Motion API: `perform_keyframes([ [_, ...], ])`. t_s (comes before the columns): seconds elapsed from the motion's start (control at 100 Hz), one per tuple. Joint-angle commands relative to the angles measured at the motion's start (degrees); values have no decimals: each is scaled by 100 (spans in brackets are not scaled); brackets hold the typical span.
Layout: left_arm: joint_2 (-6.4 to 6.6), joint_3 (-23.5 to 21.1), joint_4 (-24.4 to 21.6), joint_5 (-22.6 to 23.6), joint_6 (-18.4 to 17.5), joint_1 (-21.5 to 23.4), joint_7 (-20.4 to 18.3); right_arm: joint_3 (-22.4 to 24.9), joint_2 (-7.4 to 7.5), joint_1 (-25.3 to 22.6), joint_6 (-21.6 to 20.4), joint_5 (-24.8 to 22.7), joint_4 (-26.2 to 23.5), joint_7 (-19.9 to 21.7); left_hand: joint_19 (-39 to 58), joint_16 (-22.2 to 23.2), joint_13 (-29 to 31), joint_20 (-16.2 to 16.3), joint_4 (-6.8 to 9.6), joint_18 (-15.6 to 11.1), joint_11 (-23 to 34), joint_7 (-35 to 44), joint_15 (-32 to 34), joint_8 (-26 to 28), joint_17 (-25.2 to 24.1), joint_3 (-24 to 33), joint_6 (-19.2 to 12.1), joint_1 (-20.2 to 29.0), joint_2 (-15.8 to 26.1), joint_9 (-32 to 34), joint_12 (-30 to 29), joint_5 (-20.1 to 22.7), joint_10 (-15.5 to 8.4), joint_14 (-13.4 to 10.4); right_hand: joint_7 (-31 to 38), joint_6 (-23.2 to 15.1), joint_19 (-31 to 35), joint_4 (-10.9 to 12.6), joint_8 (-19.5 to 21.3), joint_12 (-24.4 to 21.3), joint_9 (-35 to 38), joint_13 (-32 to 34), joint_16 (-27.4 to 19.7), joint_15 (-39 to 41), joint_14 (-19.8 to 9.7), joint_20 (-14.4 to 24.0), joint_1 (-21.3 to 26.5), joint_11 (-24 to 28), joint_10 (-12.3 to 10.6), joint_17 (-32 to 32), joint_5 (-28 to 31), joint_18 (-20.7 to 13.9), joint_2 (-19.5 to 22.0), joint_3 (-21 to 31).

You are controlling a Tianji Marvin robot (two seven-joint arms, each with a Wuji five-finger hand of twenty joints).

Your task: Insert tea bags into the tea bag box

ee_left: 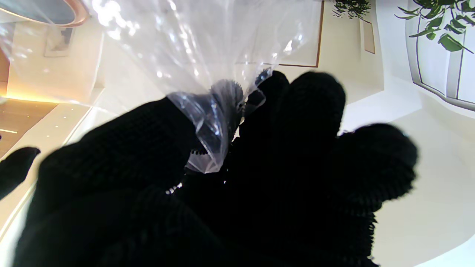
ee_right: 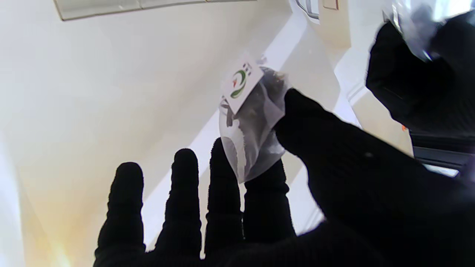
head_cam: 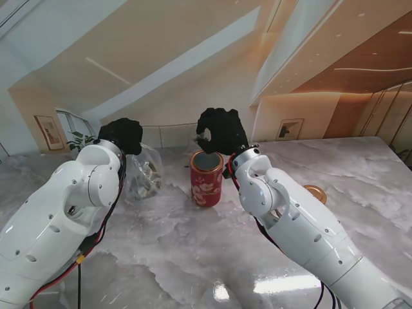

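A red round tea box (head_cam: 206,178) with an open top stands on the marble table between my arms. My right hand (head_cam: 222,131), in a black glove, hangs just above and behind its mouth, shut on a tea bag (ee_right: 252,129) pinched between thumb and forefinger; a white tag with a green mark (ee_right: 241,83) sticks up from it. My left hand (head_cam: 121,135) is raised to the left of the box, shut on the gathered top of a clear plastic bag (ee_left: 213,118). That bag (head_cam: 145,174) hangs down with several tea bags inside.
A round copper-coloured lid (head_cam: 315,192) lies on the table to the right of my right arm. The marble table (head_cam: 167,257) stretches toward me. A wall with framed pictures lies beyond the far edge.
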Motion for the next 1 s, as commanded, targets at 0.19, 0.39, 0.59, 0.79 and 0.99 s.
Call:
perform_keyframes([
  [0.19,-9,-38,-78,6,-82,31,-66,-209,26,152,199,71,514,229,430,8,204,30,83,-460,137,106,197,100,119,155,-2,215,-116,224,70,87,539,73,63,-162,86,-69,-91,74,-132,54,78,68,-132,-78,135,80,-114,-65,56,-31,153,-49],
  [0.39,-7,-32,-65,9,-98,24,-71,-394,4,310,277,127,822,306,431,9,201,31,82,-458,136,105,197,100,119,156,11,222,-116,223,70,89,550,75,45,-236,88,-81,-146,73,-132,54,77,67,-132,-81,110,81,-114,-65,51,-30,165,-62],
  [0.59,-8,13,-43,-3,-79,-16,-86,-533,-31,454,322,204,1017,353,431,8,203,31,81,-457,137,107,196,101,119,156,9,226,-114,223,69,91,537,72,-13,-328,88,-92,-259,69,-138,50,73,59,-141,-84,71,73,-119,-64,-21,-41,195,-107],
  [0.79,-6,46,-26,-7,-75,-56,-107,-639,-66,553,339,290,1133,387,431,8,202,31,82,-457,133,104,195,99,119,155,5,219,-114,220,69,90,535,74,-204,-366,80,-65,-613,47,-180,20,61,31,-144,-92,-67,20,-103,-67,-374,-56,56,-99],
  [0.99,-5,60,-16,-2,-60,-72,-122,-665,-58,567,341,297,1125,449,431,8,202,31,85,-457,131,104,195,103,119,155,1,217,-116,218,68,88,527,76,-829,-214,36,135,-538,18,-353,-95,25,-37,-118,-106,-539,-34,-56,-104,-705,-60,-35,51],
])
